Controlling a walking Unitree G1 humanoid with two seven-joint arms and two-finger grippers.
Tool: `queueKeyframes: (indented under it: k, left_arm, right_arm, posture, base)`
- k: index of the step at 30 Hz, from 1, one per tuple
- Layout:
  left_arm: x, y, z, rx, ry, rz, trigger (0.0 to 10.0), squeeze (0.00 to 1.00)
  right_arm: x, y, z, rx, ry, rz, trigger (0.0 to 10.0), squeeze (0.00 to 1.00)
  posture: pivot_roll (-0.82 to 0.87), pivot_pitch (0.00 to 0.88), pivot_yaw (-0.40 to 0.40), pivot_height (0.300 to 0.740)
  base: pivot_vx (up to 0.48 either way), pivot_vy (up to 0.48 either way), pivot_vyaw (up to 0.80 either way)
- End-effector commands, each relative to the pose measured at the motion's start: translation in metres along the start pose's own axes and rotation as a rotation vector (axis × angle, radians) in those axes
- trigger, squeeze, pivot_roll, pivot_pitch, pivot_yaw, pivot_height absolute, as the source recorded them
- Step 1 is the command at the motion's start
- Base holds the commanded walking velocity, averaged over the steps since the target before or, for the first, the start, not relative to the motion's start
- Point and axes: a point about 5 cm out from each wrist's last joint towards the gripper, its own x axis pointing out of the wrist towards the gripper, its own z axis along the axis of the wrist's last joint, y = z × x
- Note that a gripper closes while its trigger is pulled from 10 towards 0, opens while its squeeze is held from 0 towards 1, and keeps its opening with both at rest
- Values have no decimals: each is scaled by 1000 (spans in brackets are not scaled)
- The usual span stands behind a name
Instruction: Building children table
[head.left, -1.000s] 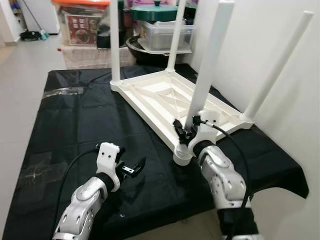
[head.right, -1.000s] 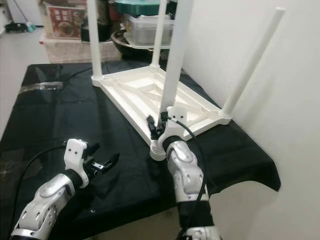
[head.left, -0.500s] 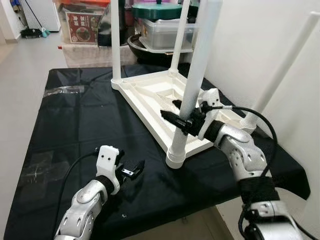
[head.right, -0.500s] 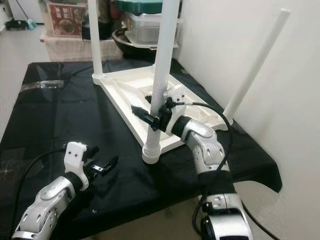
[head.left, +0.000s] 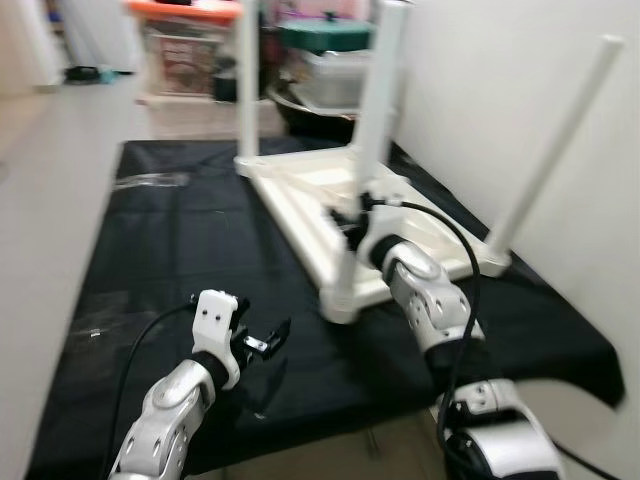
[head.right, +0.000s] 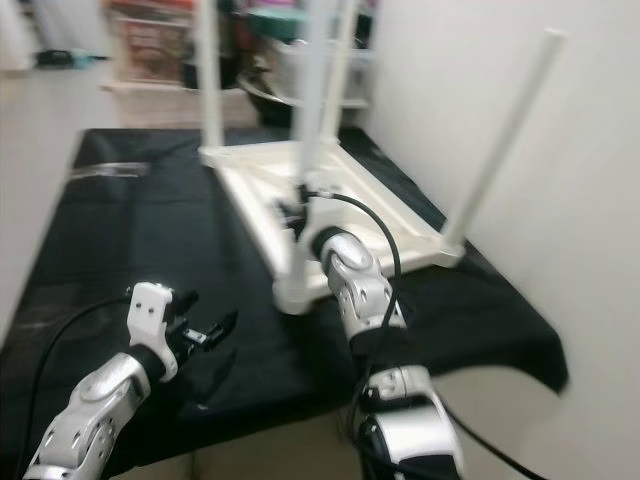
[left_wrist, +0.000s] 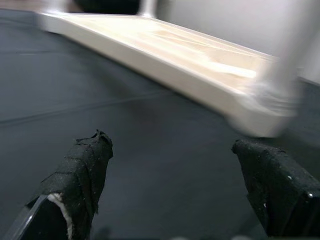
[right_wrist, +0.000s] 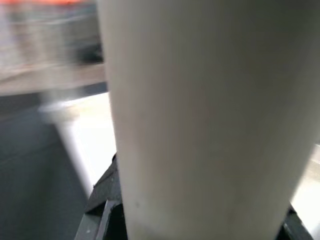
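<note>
Left eye view, blurred. White children's table (head.left: 330, 195) lies upside down on a black cloth (head.left: 150, 260), its underside up, legs pointing to 12 o'clock. Near-corner leg (head.left: 368, 130) rises from the socket at the table's closest corner. Right gripper (head.left: 352, 222) sits on that leg a little above the socket, at about 1 o'clock from picture centre; the silver right arm (head.left: 430, 305) runs back toward 5 o'clock. Left gripper (head.left: 268, 340) hangs just above the cloth at 7 o'clock, apart from the table, fingers spread with nothing between them. A further leg (head.left: 555, 150) leans toward 1 o'clock against the white wall (head.left: 480, 70). Boxes and a lidded pot (head.left: 325, 35) stand beyond the cloth at 12 o'clock.

Right eye view. Same layout; the table's near corner socket (head.right: 292, 293) rests on the cloth, right arm reaching in beside it.

Left wrist view. Two black fingers (left_wrist: 80, 175) stand wide apart, bare dark cloth between them. Table edge and the corner socket lie ahead, not touching the fingers.

Right wrist view. White leg (right_wrist: 200, 115) very close, running straight between the black fingers (right_wrist: 102, 200), which show on both sides of it: closed around the leg. Background smeared
</note>
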Motion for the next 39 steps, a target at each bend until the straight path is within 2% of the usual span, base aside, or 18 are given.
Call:
queueKeyframes:
  k: [1,3,5,6,10,11,13,14,15,16,17,19,20,22,24,30,38,39]
  left_arm:
    - [1,-1,-2,11,15,-9,10000,0]
    - [1,-1,-2,11,15,-9,10000,0]
    - [2,-1,-3,13,25,-21,10000,0]
    - [4,-2,-2,15,26,-29,10000,0]
    - [6,-3,1,14,19,-41,10000,0]
    - [6,-2,1,16,19,-39,10000,0]
    - [6,-2,1,18,20,-38,10000,0]
    - [6,-1,2,16,15,-33,10000,0]
    - [6,0,3,15,12,-29,10000,0]
    - [6,0,3,15,12,-29,10000,0]
    - [5,0,2,13,11,-25,10000,0]
    - [3,-3,-1,4,16,-26,10000,0]
    - [4,-4,-3,3,21,-31,10000,0]
    - [4,-5,-4,4,23,-34,10000,0]
    - [6,-6,-1,5,17,-41,10000,0]
    - [10,-5,1,14,13,-38,10000,0]
    - [7,0,2,17,5,-16,10000,0]
    - [7,-1,1,16,5,-15,10000,0]
  right_arm:
    - [-25,-1,-28,1,165,-62,0,0]
    - [-25,-1,-28,1,165,-62,0,0]
    - [-34,12,-15,7,102,4,0,0]
    - [-33,20,-7,14,75,79,10000,0]
    - [-29,27,12,31,-21,189,10000,0]
    - [-25,28,19,18,-54,245,10000,1000]
    - [-23,28,23,8,-74,257,10000,1000]
    - [-23,29,35,12,-97,303,10000,859]
    - [-22,30,42,34,-106,362,10000,0]
    - [-22,30,42,34,-106,362,10000,0]
    - [-22,30,48,93,-98,445,10000,0]
    - [-28,29,53,111,-141,799,10000,0]
    - [-31,26,48,69,-142,975,10000,0]
    - [-31,24,44,48,-128,1015,10000,0]
    - [-29,20,24,-17,-42,1137,10000,0]
    - [-11,20,-9,-95,139,1203,10000,0]
    - [10,48,15,-12,60,1224,10000,0]
    - [10,50,17,-2,46,1230,5725,0]
  posture:
    - [91,0,-105,740]
    - [91,0,-105,740]
    - [86,0,-94,740]
    - [79,0,-84,740]
    - [81,0,-88,740]
    - [79,0,-97,740]
    - [79,0,-97,740]
    - [84,0,-104,740]
    - [82,0,-104,740]
    - [82,0,-104,740]
    - [82,0,-103,740]
    - [76,0,-101,740]
    - [78,0,-102,740]
    - [78,0,-102,740]
    - [83,0,-105,740]
    - [105,0,-121,740]
    - [127,0,-141,740]
    - [127,0,-141,740]
  base:
    - [0,0,0]
    - [0,0,0]
    - [0,0,0]
    - [0,0,0]
    - [0,0,0]
    - [0,0,0]
    - [0,0,0]
    - [0,0,0]
    - [0,0,0]
    - [0,0,0]
    - [0,0,0]
    - [0,0,0]
    - [0,0,0]
    - [0,0,0]
    - [0,0,0]
    - [0,0,0]
    - [0,0,0]
    - [0,0,0]
